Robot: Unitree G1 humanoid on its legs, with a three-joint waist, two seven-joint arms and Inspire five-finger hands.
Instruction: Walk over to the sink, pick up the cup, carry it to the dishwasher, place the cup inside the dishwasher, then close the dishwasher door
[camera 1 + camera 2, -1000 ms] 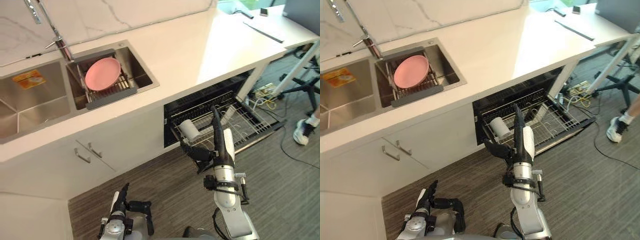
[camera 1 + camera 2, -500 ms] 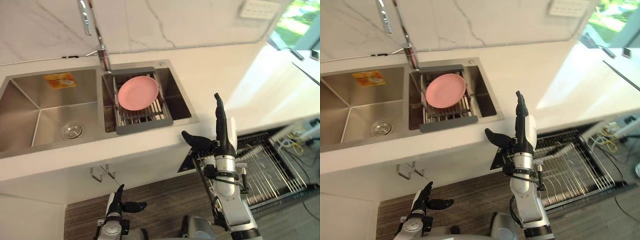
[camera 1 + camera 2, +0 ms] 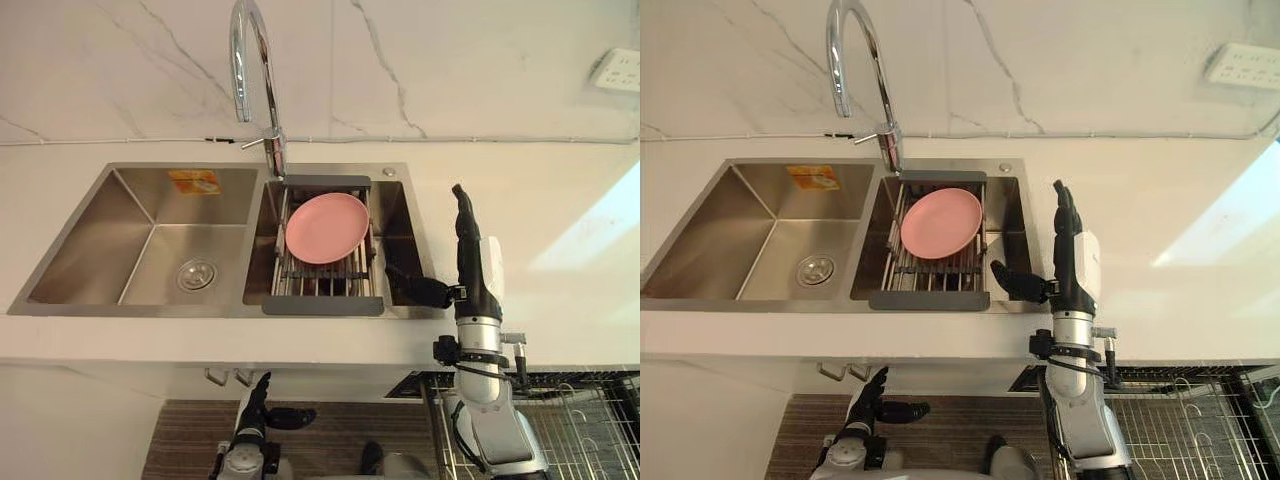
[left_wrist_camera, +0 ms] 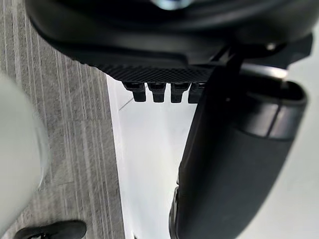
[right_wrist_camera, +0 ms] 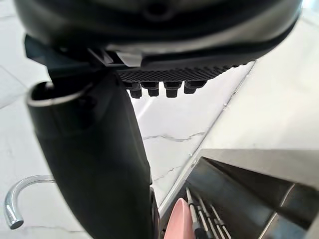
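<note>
1. The plain white bench [image 3: 560,300] runs across the whole head view.
2. A stainless-steel double sink [image 3: 90,240] is set into the bench from 9 o'clock to the centre.
3. A dishwasher wire rack [image 3: 590,430] stands pulled out below the bench at 5 o'clock.
4. A curved chrome tap [image 3: 250,60] rises at 12 o'clock behind the divider between the basins.
5. A grey-framed drying rack [image 3: 322,305] spans the right basin.
6. The right hand [image 3: 466,262] is raised at 3 o'clock of that rack. Its fingers are straight and pressed together, its thumb is spread toward the basin, and it is empty.
7. A round pink plate [image 3: 326,228] lies on the drying rack.
8. The left hand [image 3: 256,405] hangs low at 6 o'clock with fingers straight, thumb out and nothing in it.
9. An orange-yellow sticker [image 3: 195,181] sits on the left basin's back wall; its print is too small to read.
10. I cannot tell where the cup lies.
</note>
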